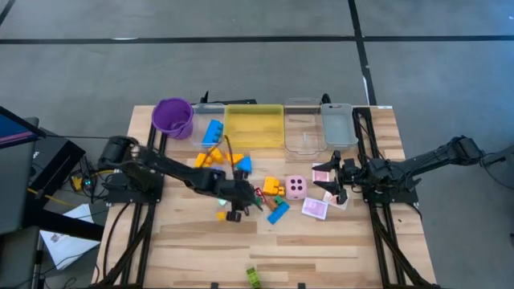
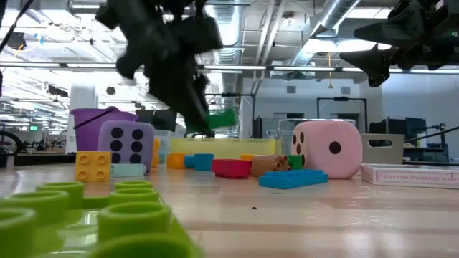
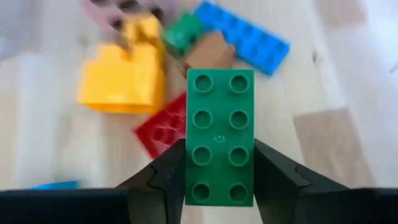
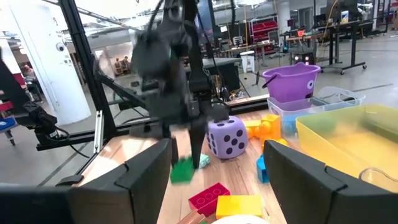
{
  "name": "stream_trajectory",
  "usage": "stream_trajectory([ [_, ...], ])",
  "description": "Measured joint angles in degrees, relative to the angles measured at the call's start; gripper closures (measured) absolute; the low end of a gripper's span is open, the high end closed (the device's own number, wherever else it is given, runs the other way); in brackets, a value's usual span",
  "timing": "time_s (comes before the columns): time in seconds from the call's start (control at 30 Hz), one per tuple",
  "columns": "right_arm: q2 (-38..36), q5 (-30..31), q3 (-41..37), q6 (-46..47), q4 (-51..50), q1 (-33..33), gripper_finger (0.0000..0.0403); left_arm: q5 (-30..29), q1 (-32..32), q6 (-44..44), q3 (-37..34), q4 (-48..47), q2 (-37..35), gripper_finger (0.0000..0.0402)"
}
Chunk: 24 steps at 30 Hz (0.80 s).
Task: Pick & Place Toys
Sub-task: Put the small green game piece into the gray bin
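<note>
While the left gripper (image 3: 219, 186) clamps a green block (image 3: 219, 135) above the red block (image 3: 163, 126), a shallow side-pinch could let it twist free; right gripper (image 1: 336, 178) open, idle.

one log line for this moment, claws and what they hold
left claw: shut on green block, lifted over toy pile | right claw: open, empty, waiting above pink cards | trays: block not placed yet

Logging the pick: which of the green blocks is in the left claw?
The dark green eight-stud block, clamped between the left claw fingers above the pile. The lime green block lies untouched at the table's near edge.
</note>
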Motion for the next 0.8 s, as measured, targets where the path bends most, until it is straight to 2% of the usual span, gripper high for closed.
stream_trajectory([
  [0.1,0.05,-1.78,0.0,-2.52,0.64,0.33,0.0154,3.67,2.12,-2.93,-0.2,0.28,-4.5,0.0266],
  [0.33,3.27,-6.79,0.32,-17.27,13.0,2.53,0.0154,20.74,9.05,-13.86,-0.22,6.9,-11.23,0.0266],
  [0.5,8.78,-5.47,5.64,-26.41,10.62,2.99,0.0154,29.85,12.04,-18.25,-0.24,11.14,-12.5,0.0266],
  [0.67,16.62,-4.78,12.73,-31.32,9.94,2.94,0.0154,34.48,14.05,-21.48,-0.2,12.42,-12.41,0.0266],
  [0.8,23.37,-4.83,18.86,-32.89,6.59,2.14,0.0154,35.01,14.37,-22.02,-0.2,13.0,-12.41,0.0266],
])
